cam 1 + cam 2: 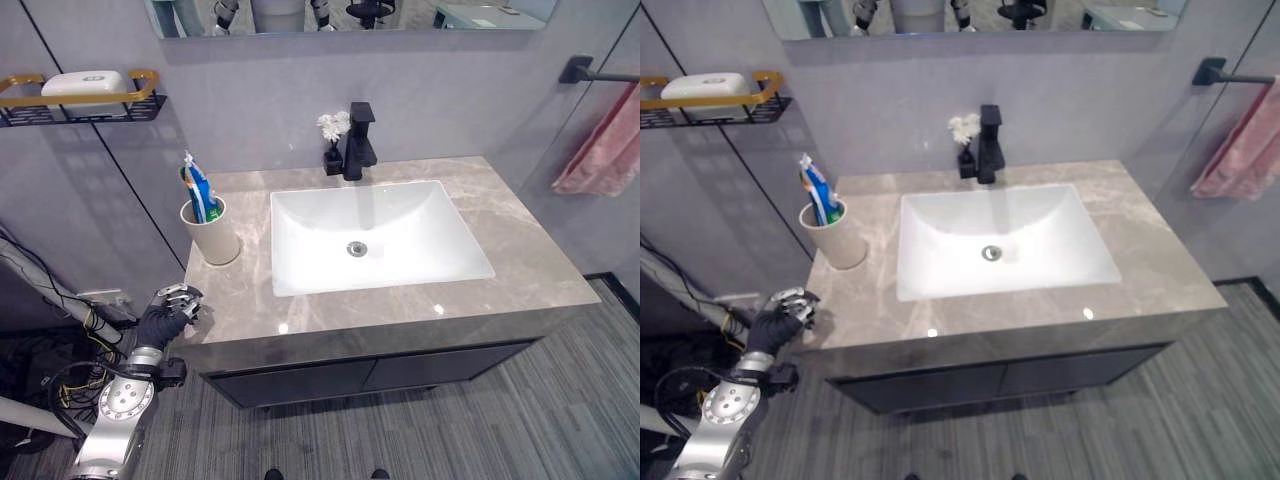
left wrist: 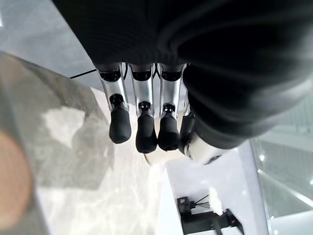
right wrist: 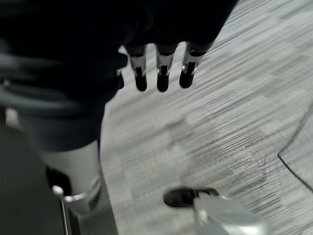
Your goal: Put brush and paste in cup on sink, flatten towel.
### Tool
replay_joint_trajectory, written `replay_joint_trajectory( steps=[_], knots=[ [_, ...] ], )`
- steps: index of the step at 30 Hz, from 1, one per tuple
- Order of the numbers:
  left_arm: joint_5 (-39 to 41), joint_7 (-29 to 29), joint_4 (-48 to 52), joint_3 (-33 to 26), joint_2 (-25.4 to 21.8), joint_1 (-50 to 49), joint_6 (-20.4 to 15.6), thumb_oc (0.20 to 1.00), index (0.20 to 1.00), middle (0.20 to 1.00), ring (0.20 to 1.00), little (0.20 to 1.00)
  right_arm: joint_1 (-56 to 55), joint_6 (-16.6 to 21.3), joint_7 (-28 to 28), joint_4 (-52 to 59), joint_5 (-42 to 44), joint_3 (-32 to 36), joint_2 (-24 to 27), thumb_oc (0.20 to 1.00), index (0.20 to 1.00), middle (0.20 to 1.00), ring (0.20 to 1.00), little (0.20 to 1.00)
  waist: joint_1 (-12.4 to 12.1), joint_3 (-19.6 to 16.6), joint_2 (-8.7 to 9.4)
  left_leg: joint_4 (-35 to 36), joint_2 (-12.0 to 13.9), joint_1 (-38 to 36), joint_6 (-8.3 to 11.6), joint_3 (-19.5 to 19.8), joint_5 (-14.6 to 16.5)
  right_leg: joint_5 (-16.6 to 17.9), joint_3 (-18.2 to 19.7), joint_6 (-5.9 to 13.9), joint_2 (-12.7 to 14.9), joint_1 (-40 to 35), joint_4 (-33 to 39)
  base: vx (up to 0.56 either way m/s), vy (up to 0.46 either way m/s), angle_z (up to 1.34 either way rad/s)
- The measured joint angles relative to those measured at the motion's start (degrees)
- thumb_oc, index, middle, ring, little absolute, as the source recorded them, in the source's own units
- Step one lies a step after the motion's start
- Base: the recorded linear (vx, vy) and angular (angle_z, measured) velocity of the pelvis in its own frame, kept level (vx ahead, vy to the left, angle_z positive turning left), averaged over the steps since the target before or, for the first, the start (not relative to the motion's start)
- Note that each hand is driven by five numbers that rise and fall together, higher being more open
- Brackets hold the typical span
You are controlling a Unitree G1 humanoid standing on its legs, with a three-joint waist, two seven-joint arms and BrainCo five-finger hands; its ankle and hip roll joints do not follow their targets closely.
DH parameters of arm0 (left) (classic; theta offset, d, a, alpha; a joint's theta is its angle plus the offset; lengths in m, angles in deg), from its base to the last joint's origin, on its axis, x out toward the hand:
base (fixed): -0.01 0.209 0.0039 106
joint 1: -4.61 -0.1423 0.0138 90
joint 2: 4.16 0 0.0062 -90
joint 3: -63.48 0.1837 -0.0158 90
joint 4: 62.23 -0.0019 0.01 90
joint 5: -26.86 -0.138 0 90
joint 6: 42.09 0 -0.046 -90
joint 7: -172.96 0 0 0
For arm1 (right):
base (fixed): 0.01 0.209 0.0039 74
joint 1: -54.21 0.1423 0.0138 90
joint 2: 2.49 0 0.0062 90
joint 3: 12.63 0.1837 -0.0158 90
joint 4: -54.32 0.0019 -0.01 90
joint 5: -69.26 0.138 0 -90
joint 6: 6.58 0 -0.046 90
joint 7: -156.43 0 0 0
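Note:
A beige cup (image 1: 212, 232) stands on the marble counter (image 1: 520, 250), left of the basin. A blue and white toothpaste tube (image 1: 201, 190) and a toothbrush stick up out of it. A pink towel (image 1: 605, 150) hangs bunched on a black bar on the right wall. My left hand (image 1: 170, 312) hovers at the counter's front left corner, below the cup, with its fingers (image 2: 145, 132) curled and nothing in them. My right hand (image 3: 163, 81) hangs over the grey floor, fingers relaxed and empty.
A white basin (image 1: 375, 235) fills the middle of the counter, with a black faucet (image 1: 358, 140) and a small vase of white flowers (image 1: 333, 127) behind it. A wall shelf (image 1: 85, 105) with a white plastic case hangs at the upper left.

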State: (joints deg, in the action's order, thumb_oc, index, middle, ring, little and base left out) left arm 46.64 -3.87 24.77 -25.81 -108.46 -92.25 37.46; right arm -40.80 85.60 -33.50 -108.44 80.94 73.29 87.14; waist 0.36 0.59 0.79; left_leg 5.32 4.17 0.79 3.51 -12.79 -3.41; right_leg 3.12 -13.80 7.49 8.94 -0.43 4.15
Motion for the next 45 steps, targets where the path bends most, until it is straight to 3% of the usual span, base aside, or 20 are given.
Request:
replay_joint_trajectory(
  steps=[5,9,12,15,16,18,20,24,25,28,29,31,33,36,45],
  knots=[
    [0.0,-0.87,0.8,2.92,1.26,2.29,-0.8,0.2,0.2,0.2,0.2,0.2,1.88,0.32,1.39,2.78,-4.67,-0.02,-1.26,1.0,1.0,1.0,1.0,1.0,-0.03,2.37,1.43,-0.67,-2.43,-0.18,-1.24,1.3,0.66,-1.85,-0.93,1.6,3.04,0.59,-4.47,-0.03,0.168,0.22],
    [-0.1,-1.79,2.51,3.43,-0.15,3.16,-0.89,0.2,0.2,0.2,0.2,0.2,1.33,0.28,1.5,2.66,-4.65,0.04,-1.31,1.0,1.0,1.0,1.0,1.0,0.1,4.32,3.35,-2.87,-6.01,0.35,-4.14,3.11,2.66,-4.19,-1.27,3.29,7.63,1.36,-10.73,-0.01,0.189,0.23],
    [-0.11,-2.18,2.57,4.65,-0.79,4.04,-1.03,0.2,0.2,0.2,0.2,0.2,0.92,0.21,1.62,2.84,-4.63,0.02,-1.58,1.0,1.0,1.0,1.0,1.0,0.46,4.84,2.93,-3.2,-6.82,0.46,-5.01,3.51,2.77,-3.74,-0.8,2.82,9.01,4.25,-16.22,-0.01,0.16,0.14],
    [-0.11,-2.32,2.78,5.12,-0.94,4.71,-1.09,0.2,0.2,0.2,0.2,0.2,1.66,0.29,2.7,4.32,-4.54,-0.38,-2.65,1.0,1.0,1.0,1.0,1.0,0.7,6.27,2.35,-4.11,-7.35,-0.04,-7.17,3.11,3.53,-1.87,-0.33,1.46,10.08,8.4,-24.46,0.06,0.208,-0.08],
    [-0.05,-2.59,3.72,5.48,-0.98,4.74,-1.05,0.2,0.2,0.2,0.2,0.2,1.92,0.35,3.01,3.91,-4.53,-1.78,-2.6,1.0,1.0,1.0,1.0,1.0,0.93,6.88,1.68,-3.18,-7.3,-1.08,-8.16,3.34,3.26,-4.15,2.43,2.37,9.46,11.12,-27.71,0.08,0.054,-0.01],
    [0.01,-4.03,5.92,5.65,-1.48,5.27,-1.09,0.2,0.2,0.2,0.2,0.2,2.89,0.14,3.98,3.41,-4.54,-2.64,-2.41,1.0,1.0,1.0,1.0,1.0,0.84,7.07,2.02,-3.05,-7.75,-1.72,-8.34,3.11,3.52,-4.68,1.9,2.88,9.49,11.73,-22.6,0.08,-0.018,0.01],
    [0.48,-4.73,7.01,5.75,-1.46,5.73,-1.21,0.2,0.2,0.2,0.2,0.2,2.52,0.07,4.26,2.88,-4.74,-2.82,-2.41,1.0,1.0,1.0,1.0,1.0,0.87,6.83,2.41,-3.02,-8.12,-1.8,-8.52,3.39,3.7,-2.34,2.02,4.15,9.5,11.88,-15.68,0.09,-0.066,0.09],
    [0.63,-5.09,6.89,6.42,-1.49,6.54,-1.16,0.2,0.2,0.2,0.2,0.2,3.34,-0.77,5.02,1.25,-6.22,-4.08,-2.35,1.0,1.0,1.0,1.0,1.0,0.69,6.5,3.16,-3.05,-8.1,-2.21,-7.97,4.22,3.65,3.79,2.44,5.36,9.57,12.17,-7.68,0.1,-0.069,0.13],
    [0.64,-5.1,6.87,6.44,-1.5,6.47,-1.14,0.2,0.2,0.2,0.2,0.2,3.66,-0.92,5.1,0.67,-7.73,-4.59,-2.42,1.0,1.0,1.0,1.0,1.0,0.46,6.36,3.66,-3.1,-8.11,-3.24,-7.09,4.17,4.22,5.88,1.82,5.12,9.64,11.59,-5.85,0.13,-0.096,0.01],
    [1.88,-5.97,6.92,6.34,-1.97,6.03,-1.13,0.2,0.2,0.2,0.2,0.2,3.32,-1.28,5.48,-0.67,-9.74,-5.24,-3.21,1.0,1.0,1.0,1.0,1.0,0.36,5.43,6.08,-2.85,-8.53,-6.09,-4.56,4.83,6.03,7.78,0.72,4.32,8.93,7.14,-2.75,0.18,-0.121,0.09],
    [2.31,-6.14,6.52,6.35,-1.03,5.81,-1.08,0.2,0.2,0.2,0.2,0.2,2.91,-1.4,5.55,-0.92,-10.36,-5.26,-3.32,1.0,1.0,1.0,1.0,1.0,0.48,5.01,6.11,-3.04,-7.72,-6.77,-3.59,5.42,6.73,8.48,0.99,2.71,7.99,5.82,-1.7,0.13,-0.097,0.08],
    [2.78,-6.88,7.64,6.89,-0.71,4.52,-1.04,0.2,0.2,0.2,0.2,0.2,3.64,-2.03,5.89,-1.12,-10.77,-5.89,-2.63,1.0,1.0,1.0,1.0,1.0,0.41,4.39,3.31,-2.98,-4.25,-6.82,-1.74,5.45,7.23,7.74,-0.18,1.6,4.49,5.03,-0.63,0.14,-0.12,0.0],
    [3.65,-7.35,7.72,6.77,-0.31,4.42,-0.94,0.2,0.2,0.2,0.2,0.2,3.73,-2.39,6.3,-0.93,-10.89,-6.3,-1.55,1.0,1.0,1.0,1.0,1.0,0.54,3.9,1.91,-2.72,-1.94,-6.82,-0.73,5.79,6.98,8.2,-1.0,0.12,2.07,4.16,0.82,0.15,-0.142,0.02],
    [6.68,-7.66,7.84,6.6,-0.23,4.44,-0.51,0.2,0.2,0.2,0.2,0.2,4.45,-2.32,6.07,0.24,-10.91,-6.51,-1.34,1.0,1.0,1.0,1.0,1.0,0.61,3.71,1.63,-2.58,-0.32,-6.95,0.07,5.67,6.92,7.53,-1.16,-0.89,0.33,4.18,0.81,0.1,-0.08,-0.05],
    [7.35,-7.78,7.85,6.39,-0.12,1.96,0.49,0.2,0.2,0.2,0.2,0.2,5.11,-2.14,5.28,2.13,-13.79,-9.56,-1.56,1.0,1.0,1.0,1.0,1.0,0.5,2.33,0.76,-0.2,-0.31,-7.45,0.65,5.74,6.72,6.85,-1.09,-0.67,0.35,4.83,0.83,0.05,-0.038,0.0]
  ],
)
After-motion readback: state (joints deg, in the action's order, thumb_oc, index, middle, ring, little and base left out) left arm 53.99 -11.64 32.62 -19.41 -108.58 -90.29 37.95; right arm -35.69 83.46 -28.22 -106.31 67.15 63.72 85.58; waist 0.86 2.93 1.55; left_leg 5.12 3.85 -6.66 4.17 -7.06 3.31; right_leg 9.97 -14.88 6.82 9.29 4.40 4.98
